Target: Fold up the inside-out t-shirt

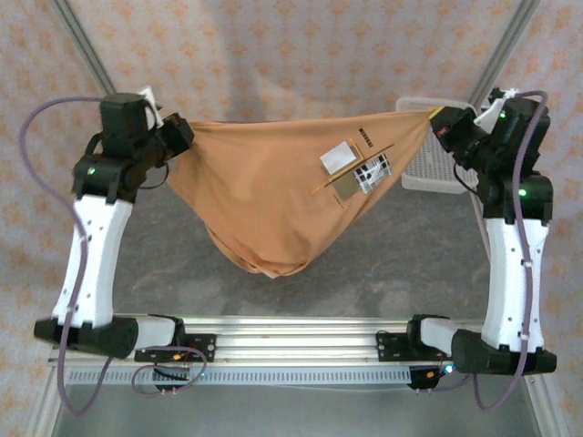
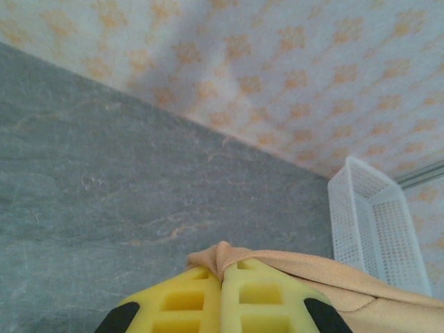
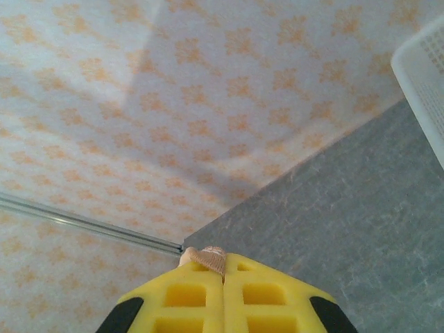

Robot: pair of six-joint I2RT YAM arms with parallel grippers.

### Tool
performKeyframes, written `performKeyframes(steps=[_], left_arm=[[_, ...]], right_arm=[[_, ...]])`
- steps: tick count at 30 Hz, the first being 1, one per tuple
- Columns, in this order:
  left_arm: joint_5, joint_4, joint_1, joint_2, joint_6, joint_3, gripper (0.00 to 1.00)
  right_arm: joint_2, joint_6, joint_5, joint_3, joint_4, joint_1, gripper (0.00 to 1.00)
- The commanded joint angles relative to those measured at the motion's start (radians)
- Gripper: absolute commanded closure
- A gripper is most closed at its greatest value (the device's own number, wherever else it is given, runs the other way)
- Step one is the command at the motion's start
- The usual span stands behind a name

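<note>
The inside-out t-shirt [image 1: 273, 196] is orange-tan and hangs stretched in the air between both arms, sagging to a point above the grey table. A small white label and a pale print patch [image 1: 353, 168] show on its right half. My left gripper [image 1: 187, 129] is shut on the shirt's left corner; in the left wrist view a fold of cloth [image 2: 222, 257] pokes out between the yellow fingers [image 2: 180, 298]. My right gripper [image 1: 435, 116] is shut on the right corner, and a nub of ribbed cloth [image 3: 208, 258] sticks out above its closed fingers [image 3: 267, 295].
A white perforated basket [image 1: 433, 168] stands at the back right of the table, behind the shirt's right corner, and shows as the basket [image 2: 378, 222] in the left wrist view. The grey table [image 1: 410, 264] lies under the shirt. A patterned wall backs the scene.
</note>
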Motion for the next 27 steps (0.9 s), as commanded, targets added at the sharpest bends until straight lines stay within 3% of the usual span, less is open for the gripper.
performKeyframes(steps=[1, 4, 5, 6, 7, 9, 11, 13, 16, 20, 27], left_arm=[[0.047, 0.042, -0.024, 0.261, 0.041, 0.048, 1.00], [0.010, -0.048, -0.069, 0.497, 0.095, 0.219, 0.98], [-0.044, -0.105, -0.084, 0.580, 0.116, 0.296, 0.79], [-0.109, -0.154, -0.096, 0.638, 0.132, 0.360, 0.64], [-0.165, -0.188, -0.104, 0.667, 0.140, 0.391, 0.58], [-0.229, -0.192, -0.116, 0.654, 0.139, 0.354, 0.51], [-0.252, -0.161, -0.134, 0.584, 0.140, 0.236, 0.45], [-0.246, -0.121, -0.164, 0.474, 0.128, 0.070, 0.45], [-0.146, 0.025, -0.242, 0.289, 0.055, -0.272, 0.46], [-0.044, 0.226, -0.372, 0.119, -0.111, -0.620, 0.47], [-0.038, 0.435, -0.550, 0.096, -0.344, -0.842, 0.46]], right_arm=[[0.085, 0.048, 0.048, -0.117, 0.111, 0.033, 1.00], [0.173, 0.064, 0.117, -0.202, 0.167, 0.095, 1.00], [0.223, 0.068, 0.119, -0.215, 0.181, 0.112, 0.97], [0.277, 0.061, 0.111, -0.212, 0.181, 0.123, 0.88], [0.327, 0.044, 0.117, -0.194, 0.151, 0.133, 0.77], [0.390, 0.000, 0.147, -0.169, 0.083, 0.140, 0.60], [0.397, -0.031, 0.191, -0.192, 0.055, 0.140, 0.51], [0.377, -0.056, 0.219, -0.237, 0.049, 0.140, 0.49], [0.333, -0.080, 0.232, -0.327, 0.048, 0.140, 0.48], [0.287, -0.104, 0.251, -0.480, 0.070, 0.144, 0.48], [0.276, -0.099, 0.227, -0.609, 0.114, 0.144, 0.48]])
